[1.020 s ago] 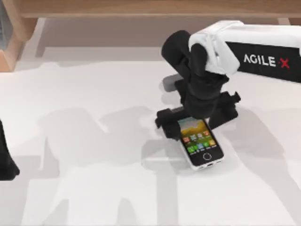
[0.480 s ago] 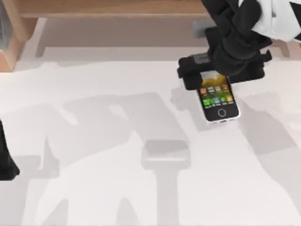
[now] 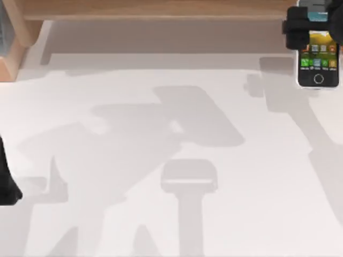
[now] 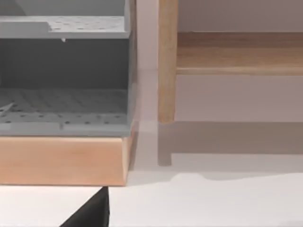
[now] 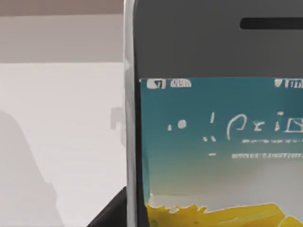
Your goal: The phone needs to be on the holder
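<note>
The right gripper (image 3: 303, 32) sits at the top view's 1 to 2 o'clock corner, clamped across the upper part of the phone (image 3: 318, 56). The phone's long axis runs 12 to 6 o'clock, its home button end toward 6 o'clock and its earpiece end toward 12 o'clock under the gripper, screen facing the overhead camera. In the right wrist view the phone (image 5: 213, 142) stands close before the lens, earpiece slot above the lit screen. Compared with half a second ago, gripper and phone have shifted toward 1 o'clock, well away from the grey shadow (image 3: 189, 176) near centre on the white surface (image 3: 107, 214). The left arm's gripper (image 3: 6, 182) is parked at 9 o'clock.
</note>
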Action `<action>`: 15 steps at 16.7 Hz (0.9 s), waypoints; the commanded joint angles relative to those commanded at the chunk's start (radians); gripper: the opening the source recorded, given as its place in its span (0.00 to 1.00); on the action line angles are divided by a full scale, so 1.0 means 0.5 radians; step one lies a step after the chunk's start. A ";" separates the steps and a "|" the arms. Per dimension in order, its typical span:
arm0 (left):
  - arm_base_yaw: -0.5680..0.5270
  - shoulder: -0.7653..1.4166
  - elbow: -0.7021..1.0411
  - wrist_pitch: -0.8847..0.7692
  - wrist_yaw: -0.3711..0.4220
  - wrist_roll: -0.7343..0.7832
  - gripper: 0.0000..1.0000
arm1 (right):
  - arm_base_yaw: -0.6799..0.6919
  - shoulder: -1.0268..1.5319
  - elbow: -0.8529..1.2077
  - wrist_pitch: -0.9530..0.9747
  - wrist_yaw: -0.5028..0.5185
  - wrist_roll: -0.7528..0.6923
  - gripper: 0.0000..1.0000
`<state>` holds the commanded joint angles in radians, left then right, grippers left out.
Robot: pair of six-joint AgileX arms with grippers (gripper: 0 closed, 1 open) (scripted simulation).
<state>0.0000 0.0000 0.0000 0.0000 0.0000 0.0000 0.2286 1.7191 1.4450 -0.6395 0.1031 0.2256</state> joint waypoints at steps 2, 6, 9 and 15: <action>0.000 0.000 0.000 0.000 0.000 0.000 1.00 | -0.145 -0.120 -0.145 0.173 0.024 -0.030 0.00; 0.000 0.000 0.000 0.000 0.000 0.000 1.00 | -0.441 -0.326 -0.475 0.571 0.064 -0.103 0.00; 0.000 0.000 0.000 0.000 0.000 0.000 1.00 | -0.655 -0.446 -0.736 0.895 0.083 -0.164 0.00; 0.000 0.000 0.000 0.000 0.000 0.000 1.00 | -0.996 -0.595 -1.188 1.467 0.101 -0.269 0.00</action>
<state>0.0000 0.0000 0.0000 0.0000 0.0000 0.0000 -0.2696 1.4218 0.8509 0.0938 0.1537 0.0909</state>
